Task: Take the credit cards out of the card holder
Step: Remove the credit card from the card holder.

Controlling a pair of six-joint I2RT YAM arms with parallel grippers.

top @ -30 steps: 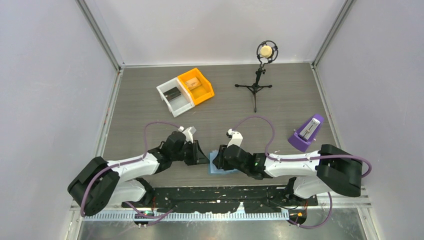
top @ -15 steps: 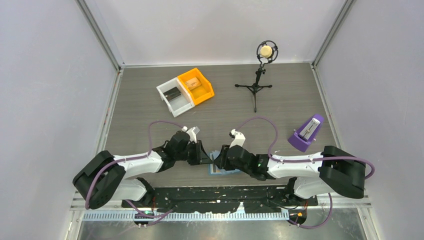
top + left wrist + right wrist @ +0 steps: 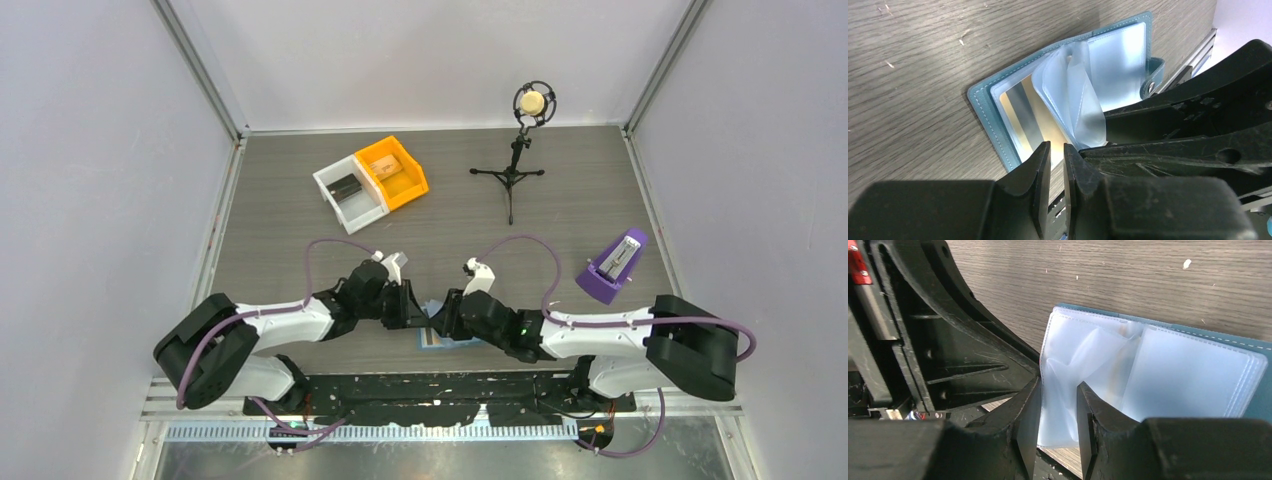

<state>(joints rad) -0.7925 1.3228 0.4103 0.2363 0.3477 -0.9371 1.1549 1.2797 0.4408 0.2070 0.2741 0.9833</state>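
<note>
Right gripper (image 3: 1058,422) pinches the clear sleeves aside, exposing the gold card (image 3: 1029,122); left gripper (image 3: 1056,172) closes narrowly on its edge, card holder (image 3: 990,115) open.

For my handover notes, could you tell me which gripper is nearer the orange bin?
Left. The left gripper sits below the orange bin; the right gripper lies farther right.

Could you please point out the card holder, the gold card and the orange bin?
card holder (image 3: 982,102): left wrist view, on its blue stitched cover edge.
gold card (image 3: 1024,115): left wrist view, on its shiny face inside the sleeve.
orange bin (image 3: 412,182): top view, on its right wall.
</note>
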